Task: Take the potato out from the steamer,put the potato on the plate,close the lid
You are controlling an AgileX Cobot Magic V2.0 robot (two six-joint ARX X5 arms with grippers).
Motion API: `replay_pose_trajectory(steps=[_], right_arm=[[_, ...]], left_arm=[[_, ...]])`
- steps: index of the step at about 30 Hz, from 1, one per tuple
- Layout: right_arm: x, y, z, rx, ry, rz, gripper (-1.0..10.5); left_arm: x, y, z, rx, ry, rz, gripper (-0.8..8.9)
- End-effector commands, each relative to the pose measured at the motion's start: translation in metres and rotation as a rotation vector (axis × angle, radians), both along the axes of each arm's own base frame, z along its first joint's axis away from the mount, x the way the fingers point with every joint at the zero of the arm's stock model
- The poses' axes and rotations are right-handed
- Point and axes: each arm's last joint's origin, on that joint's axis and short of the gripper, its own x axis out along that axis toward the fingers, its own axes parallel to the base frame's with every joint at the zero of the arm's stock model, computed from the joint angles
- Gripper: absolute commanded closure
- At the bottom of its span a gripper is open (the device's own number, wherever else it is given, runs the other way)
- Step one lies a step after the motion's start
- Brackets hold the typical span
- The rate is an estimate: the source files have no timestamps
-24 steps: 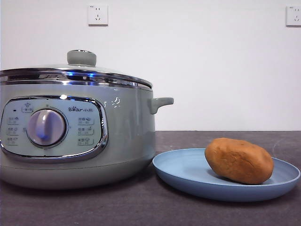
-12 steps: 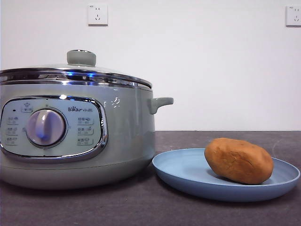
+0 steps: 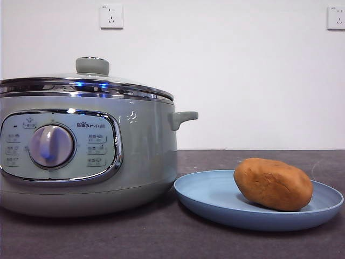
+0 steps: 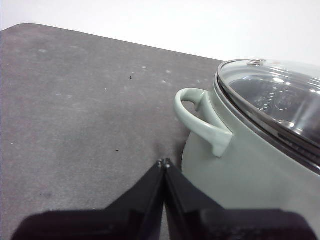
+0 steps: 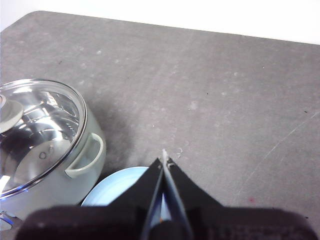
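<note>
Potato (image 3: 273,184) orange-brown, matte, on plate (image 3: 210,202) | lid (image 3: 86,81) on steamer (image 3: 145,151)

A plain white wall (image 3: 259,81) fills the back of the front view, evenly lit and without visible shadows. Two white square wall sockets are mounted high on it: one socket (image 3: 111,16) toward the left, the other socket (image 3: 336,17) cut by the right edge. Below the wall runs a dark grey matte surface (image 3: 161,237), meeting it in a straight level line. In the wrist views that same surface (image 5: 210,80) shows faint pale specks, light scuffs and thin scratch marks, with a rounded corner at its far edge against the white.
</note>
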Motion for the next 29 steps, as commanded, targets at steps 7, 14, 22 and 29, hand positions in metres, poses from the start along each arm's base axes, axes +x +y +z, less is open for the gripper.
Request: replay_pose_trajectory(steps=[7, 14, 22, 29], right_arm=[[0.0, 0.0, 0.001, 0.002, -0.006, 0.0, 9.5], [0.0, 0.0, 0.001, 0.002, -0.006, 0.0, 9.5], [-0.002, -0.001, 0.0, -0.044, -0.01, 0.018, 9.5], [0.023, -0.012, -0.009, -0.068, 0.045, -0.115, 9.5]], left_arm=[[0.001, 0.0, -0.004, 0.0, 0.008, 0.003, 8.17], [0.001, 0.0, -0.004, 0.0, 0.008, 0.004, 8.17], [0.001, 0.0, -0.004, 0.0, 0.008, 0.004, 8.17], [0.001, 0.0, -0.004, 0.0, 0.007, 0.003, 8.17]])
